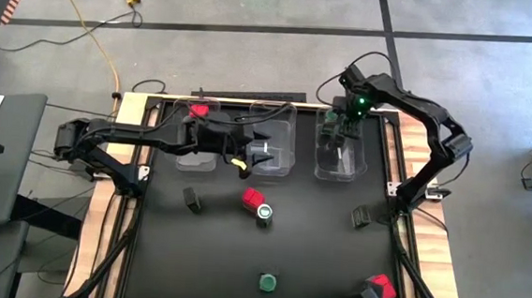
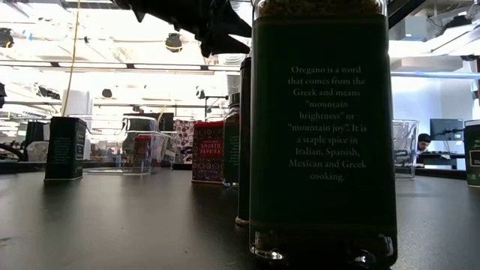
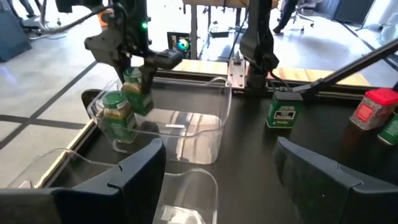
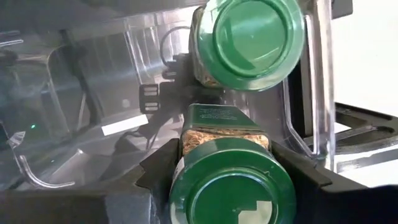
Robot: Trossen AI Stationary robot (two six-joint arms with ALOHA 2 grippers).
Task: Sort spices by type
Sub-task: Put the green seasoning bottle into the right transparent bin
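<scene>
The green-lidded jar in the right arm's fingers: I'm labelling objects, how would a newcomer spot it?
Find the right clear bin of the three along the table's far edge. The right gripper hangs over it holding the green-lidded jar; the other jar stands in the bin, ungripped.

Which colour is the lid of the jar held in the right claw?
Green; the jar's lid shows best in the right wrist view.

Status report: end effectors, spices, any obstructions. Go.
Right end effector shut on green-lidded jar, over right bin. One jar already inside. Left end effector open, empty, over middle bin. No obstructions visible.
</scene>
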